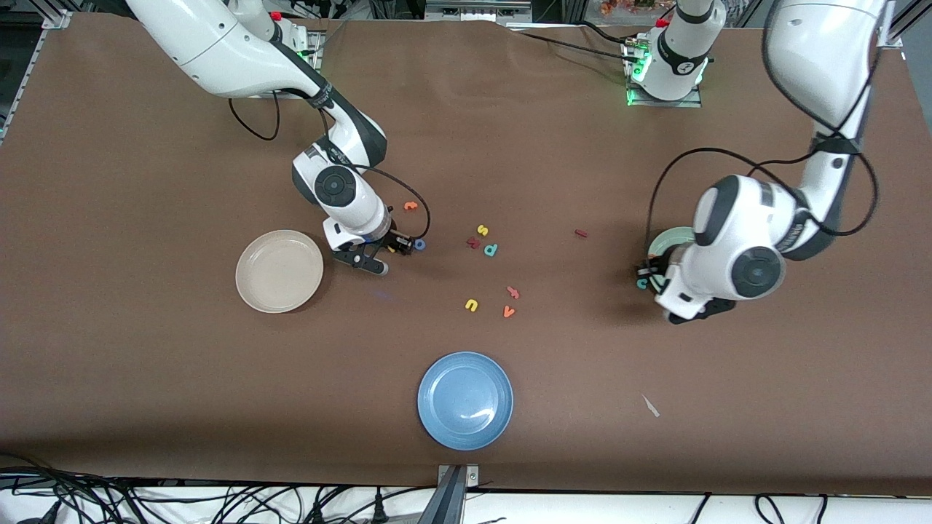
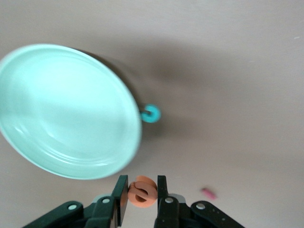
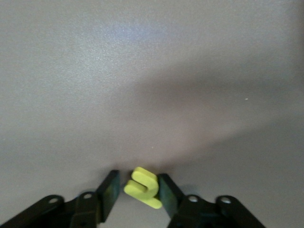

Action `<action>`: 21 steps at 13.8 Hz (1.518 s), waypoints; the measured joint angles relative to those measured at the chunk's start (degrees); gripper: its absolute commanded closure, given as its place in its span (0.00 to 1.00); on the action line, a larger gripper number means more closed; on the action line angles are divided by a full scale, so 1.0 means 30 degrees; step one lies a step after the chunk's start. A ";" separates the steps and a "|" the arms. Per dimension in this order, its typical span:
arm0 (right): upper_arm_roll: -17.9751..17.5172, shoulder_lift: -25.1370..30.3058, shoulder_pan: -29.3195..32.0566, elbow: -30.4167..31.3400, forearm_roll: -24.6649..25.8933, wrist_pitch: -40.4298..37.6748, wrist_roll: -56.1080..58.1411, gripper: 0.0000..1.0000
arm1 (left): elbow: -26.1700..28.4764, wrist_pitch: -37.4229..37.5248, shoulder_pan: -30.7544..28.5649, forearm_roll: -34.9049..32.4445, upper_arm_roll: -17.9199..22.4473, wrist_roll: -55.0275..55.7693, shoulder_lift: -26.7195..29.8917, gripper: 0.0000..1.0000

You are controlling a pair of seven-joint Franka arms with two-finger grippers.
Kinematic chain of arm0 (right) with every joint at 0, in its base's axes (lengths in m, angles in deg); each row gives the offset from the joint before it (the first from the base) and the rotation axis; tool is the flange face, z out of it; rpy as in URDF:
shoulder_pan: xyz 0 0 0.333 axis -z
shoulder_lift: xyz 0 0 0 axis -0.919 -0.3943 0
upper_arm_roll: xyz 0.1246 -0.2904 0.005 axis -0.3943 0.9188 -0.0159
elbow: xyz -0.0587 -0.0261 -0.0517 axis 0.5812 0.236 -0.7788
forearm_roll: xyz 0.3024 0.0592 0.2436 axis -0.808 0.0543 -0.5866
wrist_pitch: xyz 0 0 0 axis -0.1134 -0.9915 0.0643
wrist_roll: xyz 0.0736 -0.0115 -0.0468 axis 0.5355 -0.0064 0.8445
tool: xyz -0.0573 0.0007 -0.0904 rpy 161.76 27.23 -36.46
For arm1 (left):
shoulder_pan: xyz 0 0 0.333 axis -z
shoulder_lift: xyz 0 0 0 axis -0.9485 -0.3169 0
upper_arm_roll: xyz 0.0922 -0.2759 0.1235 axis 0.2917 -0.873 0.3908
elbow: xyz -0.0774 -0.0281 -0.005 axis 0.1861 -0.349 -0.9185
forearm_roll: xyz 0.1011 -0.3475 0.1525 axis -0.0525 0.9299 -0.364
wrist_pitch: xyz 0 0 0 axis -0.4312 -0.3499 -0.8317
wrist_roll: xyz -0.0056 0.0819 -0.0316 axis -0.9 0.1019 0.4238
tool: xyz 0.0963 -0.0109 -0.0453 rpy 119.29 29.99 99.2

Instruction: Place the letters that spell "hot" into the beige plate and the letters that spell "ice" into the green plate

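Note:
In the left wrist view my left gripper (image 2: 142, 184) is shut on the orange e (image 2: 143, 192), held in the air beside the green plate (image 2: 66, 111). The teal c (image 2: 151, 114) lies against that plate's rim, and the dark red i (image 2: 208, 193) lies farther off. From the front the left wrist hides most of the green plate (image 1: 671, 239) and the left gripper (image 1: 652, 276). My right gripper (image 3: 137, 179) has its fingers round the yellow h (image 3: 142, 187) on the cloth. It stands beside the beige plate (image 1: 279, 271), with the blue o (image 1: 419, 244) and orange t (image 1: 411, 206) close by.
A blue plate (image 1: 465, 399) sits near the front edge. Mid-table lie a yellow s (image 1: 482, 230), dark red k (image 1: 473, 243), teal p (image 1: 491, 249), yellow u (image 1: 471, 305), orange v (image 1: 508, 311) and a salmon letter (image 1: 513, 292).

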 measured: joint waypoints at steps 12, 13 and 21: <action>-0.1226 0.4878 0.4898 0.0385 -0.2095 -0.6374 0.7182 0.90 | -0.0522 -0.0101 -0.1388 -0.2181 -0.0698 -0.3982 -0.1620 0.01; -0.1235 0.5351 0.5501 0.0476 -0.2406 -0.6812 0.8479 0.90 | -0.0911 -0.0110 -0.1116 -0.2181 -0.0850 -0.4174 -0.1633 0.04; -0.1181 0.4705 0.8043 0.0954 -0.2579 -0.6195 1.1981 0.05 | -0.2625 -0.2192 0.0500 -0.2181 -0.0982 -1.3461 -0.3560 0.17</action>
